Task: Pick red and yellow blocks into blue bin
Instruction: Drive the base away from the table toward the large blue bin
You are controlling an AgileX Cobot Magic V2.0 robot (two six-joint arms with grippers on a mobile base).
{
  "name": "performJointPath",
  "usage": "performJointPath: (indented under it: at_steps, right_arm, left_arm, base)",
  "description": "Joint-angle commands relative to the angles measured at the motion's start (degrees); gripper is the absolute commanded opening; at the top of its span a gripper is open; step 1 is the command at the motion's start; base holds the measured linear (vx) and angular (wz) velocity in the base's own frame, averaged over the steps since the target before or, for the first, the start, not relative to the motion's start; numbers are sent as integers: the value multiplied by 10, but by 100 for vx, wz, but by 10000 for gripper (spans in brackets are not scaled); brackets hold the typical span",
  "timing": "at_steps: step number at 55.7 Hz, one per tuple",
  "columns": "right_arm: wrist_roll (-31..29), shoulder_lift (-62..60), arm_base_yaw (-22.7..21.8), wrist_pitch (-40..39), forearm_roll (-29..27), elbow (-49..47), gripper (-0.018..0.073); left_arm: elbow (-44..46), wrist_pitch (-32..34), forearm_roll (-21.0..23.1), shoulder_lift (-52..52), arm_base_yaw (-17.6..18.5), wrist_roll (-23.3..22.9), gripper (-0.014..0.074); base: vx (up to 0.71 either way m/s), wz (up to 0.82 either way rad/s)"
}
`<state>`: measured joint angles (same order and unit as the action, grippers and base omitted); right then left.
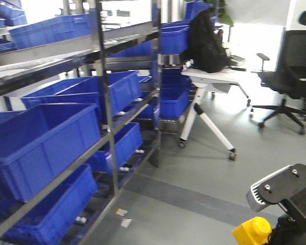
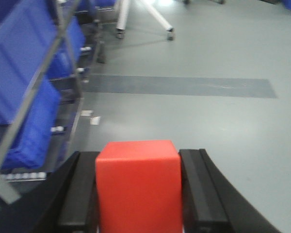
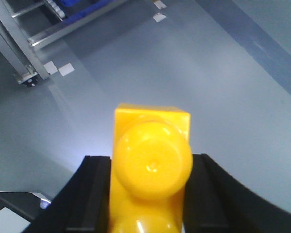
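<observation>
In the left wrist view my left gripper is shut on the small plain red cube, a black finger pressed to each side of it. It hangs above grey floor. My right gripper is shut on the bright yellow brick, whose single round stud faces the right wrist camera. The front view shows that yellow brick at the bottom right, just below the right arm's grey and black wrist. Blue bins are in view.
A metal rack holding several ribbed blue crates fills the left side. A white folding table with a black backpack and an office chair stand behind. Paper scraps lie on the floor by the rack's foot.
</observation>
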<state>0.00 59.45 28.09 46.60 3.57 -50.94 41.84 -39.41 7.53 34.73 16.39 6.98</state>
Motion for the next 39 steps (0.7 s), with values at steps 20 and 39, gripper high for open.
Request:
performJointPath:
  at_steps: [20,39]
  right_arm:
    - [-5,-11,0,-32,6,-15,276]
    - [-5,-11,0,-32,6,-15,276]
  left_arm:
    - [15,47,7,2,0,-1,372]
    - [15,47,7,2,0,-1,372]
  base:
    - [24,58]
    - [18,67]
